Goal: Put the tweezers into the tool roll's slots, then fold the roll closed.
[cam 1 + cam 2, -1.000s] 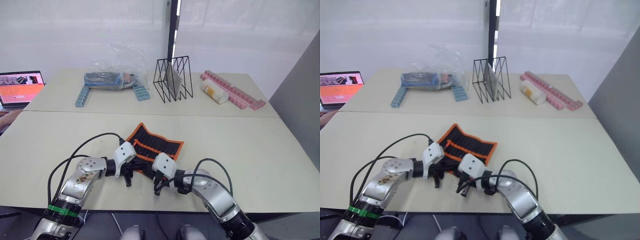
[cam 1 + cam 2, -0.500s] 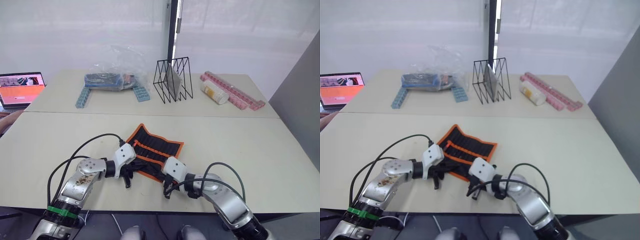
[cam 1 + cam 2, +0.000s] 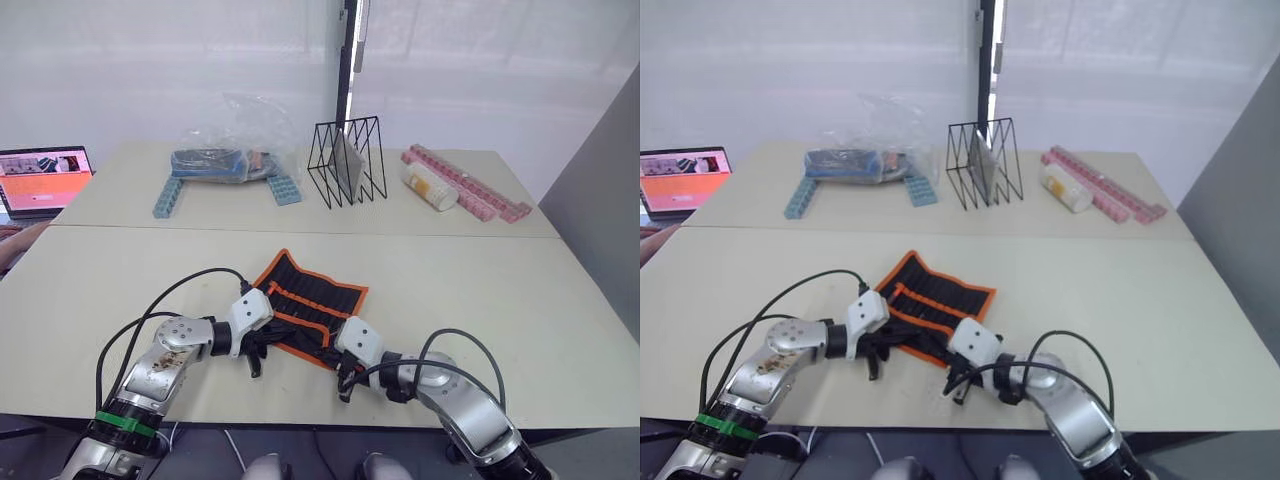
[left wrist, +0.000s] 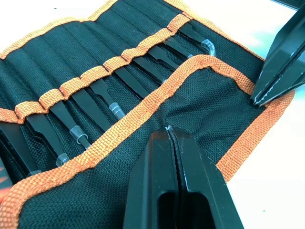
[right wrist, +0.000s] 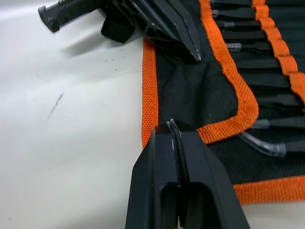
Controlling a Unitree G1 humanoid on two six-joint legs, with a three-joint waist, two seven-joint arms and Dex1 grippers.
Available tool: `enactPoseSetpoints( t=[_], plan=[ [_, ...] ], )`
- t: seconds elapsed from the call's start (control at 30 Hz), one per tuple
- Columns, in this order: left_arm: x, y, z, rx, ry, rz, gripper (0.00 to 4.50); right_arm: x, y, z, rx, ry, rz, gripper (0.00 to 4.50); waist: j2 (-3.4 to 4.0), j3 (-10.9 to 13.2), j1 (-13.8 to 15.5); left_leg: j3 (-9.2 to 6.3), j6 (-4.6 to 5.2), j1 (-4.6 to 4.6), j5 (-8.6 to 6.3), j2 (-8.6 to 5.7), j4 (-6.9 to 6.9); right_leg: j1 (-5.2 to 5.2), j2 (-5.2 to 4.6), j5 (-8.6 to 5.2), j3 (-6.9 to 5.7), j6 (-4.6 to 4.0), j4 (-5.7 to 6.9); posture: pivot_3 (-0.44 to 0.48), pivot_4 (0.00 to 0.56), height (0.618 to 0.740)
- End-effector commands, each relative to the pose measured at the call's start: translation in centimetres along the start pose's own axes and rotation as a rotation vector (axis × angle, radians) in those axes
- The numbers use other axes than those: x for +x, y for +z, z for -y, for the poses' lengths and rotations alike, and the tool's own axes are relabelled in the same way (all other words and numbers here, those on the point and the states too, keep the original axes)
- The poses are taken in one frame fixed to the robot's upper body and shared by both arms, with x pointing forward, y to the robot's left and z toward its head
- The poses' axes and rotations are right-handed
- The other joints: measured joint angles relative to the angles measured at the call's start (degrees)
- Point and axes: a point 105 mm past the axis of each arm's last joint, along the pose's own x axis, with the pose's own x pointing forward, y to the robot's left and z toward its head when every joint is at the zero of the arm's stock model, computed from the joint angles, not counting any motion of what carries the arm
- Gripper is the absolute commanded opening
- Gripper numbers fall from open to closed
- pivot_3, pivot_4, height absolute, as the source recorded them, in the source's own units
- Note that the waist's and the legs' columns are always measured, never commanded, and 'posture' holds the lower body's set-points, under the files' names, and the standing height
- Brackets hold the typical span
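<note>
The black tool roll [image 3: 310, 305] with orange edging lies open near the table's near edge, its near flap folded over the tweezers [image 4: 107, 102] seated in the slots [image 4: 90, 76].

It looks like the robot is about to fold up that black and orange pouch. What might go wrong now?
Both grippers, left and right, pinch only the near flap of the tool roll, so the fabric could slip free mid-fold. The tweezers sit in open slots with tips poking out; a jerky fold might shake one loose. The roll also lies near the table's front edge.
</note>
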Motion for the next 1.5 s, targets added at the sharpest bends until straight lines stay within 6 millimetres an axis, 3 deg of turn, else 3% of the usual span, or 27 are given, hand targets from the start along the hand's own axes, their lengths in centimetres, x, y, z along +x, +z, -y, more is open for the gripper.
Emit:
enactPoseSetpoints(
  t=[0.03, 0.2, 0.37, 0.63, 0.97, 1.07, 1.27, 1.4, 1.5],
  plan=[
    [-0.1, -1.6, 0.2, -0.031, 0.011, -0.052, 0.02, -1.4, 1.7, 0.9, 0.002, -0.043, 0.08, 0.0, 0.01, 0.0, 0.0, 0.0, 0.0, -0.01, 0.0, 0.0, 0.0, -0.01, -0.07, 0.0, 0.01, 0.0, 0.0, 0.0, 0.15, 0.737],
    [-0.4, -0.6, -0.2, -0.032, 0.044, -0.008, 0.02, -3.0, 1.8, 1.9, 0.075, -0.105, 0.121, 0.0, 0.04, 0.1, 0.0, 0.0, 0.0, -0.06, 0.0, 0.02, -0.04, -0.08, -0.28, 0.0, -0.01, 0.0, -0.03, 0.0, 0.15, 0.737],
    [-0.4, -0.9, 0.1, -0.038, 0.056, -0.009, 0.02, -4.3, -1.0, 4.2, 0.124, -0.237, 0.014, 0.0, 0.05, 0.1, 0.0, -0.01, -0.01, -0.1, 0.0, 0.03, -0.08, -0.09, -0.38, 0.0, -0.01, 0.0, -0.1, 0.0, 0.15, 0.737],
    [-0.3, -0.9, 0.2, -0.044, 0.061, -0.006, 0.02, -4.4, -2.7, 4.3, 0.118, -0.247, -0.042, 0.0, 0.1, 0.1, 0.0, -0.01, 0.0, -0.12, 0.0, 0.04, -0.17, -0.08, -0.46, 0.0, 0.04, -0.01, -0.22, 0.0, 0.15, 0.737],
    [-0.3, -0.8, 0.2, -0.038, 0.061, -0.005, 0.02, -1.3, 0.3, 3.5, 0.093, -0.203, 0.067, 0.0, 0.11, 0.1, -0.4, 0.0, -0.02, -0.12, 0.01, 0.06, -0.16, -0.1, -0.39, -0.01, -0.05, -0.02, -0.23, 0.0, 0.15, 0.737],
    [-0.3, -0.8, 0.2, -0.036, 0.061, -0.006, 0.02, -1.2, 0.6, 3.6, 0.101, -0.207, 0.081, 0.0, 0.11, 0.1, -0.4, -0.01, -0.01, -0.19, 0.01, 0.05, -0.17, -0.15, -0.42, -0.01, -0.06, -0.02, -0.23, 0.0, 0.15, 0.737],
    [-0.3, -0.8, 0.1, -0.033, 0.061, -0.005, 0.02, -2.7, -0.9, 3.7, 0.092, -0.202, -0.002, 0.0, 0.13, 0.1, -0.4, -0.02, -0.02, -0.24, 0.01, 0.04, -0.18, -0.19, -0.5, -0.01, -0.07, -0.02, -0.23, 0.0, 0.15, 0.737],
    [0.2, -0.5, 0.3, -0.032, 0.052, 0.006, 0.0, -4.6, -1.9, 3.8, 0.144, -0.206, -0.056, 1.2, 0.13, 0.1, -0.2, -0.04, -0.01, -0.26, 0.01, 0.03, -0.19, -0.19, -0.61, -0.01, -0.06, -0.02, -0.24, 0.0, 0.15, 0.737],
    [0.9, -0.4, 1.0, -0.042, 0.029, 0.022, 0.0, -6.0, -2.2, 2.6, 0.29, -0.16, -0.063, 2.12, 0.13, 0.1, 0.3, -0.07, -0.01, -0.32, 0.0, 0.02, -0.19, -0.19, -0.67, -0.01, -0.12, -0.02, -0.29, 0.0, 0.15, 0.737]
  ],
)
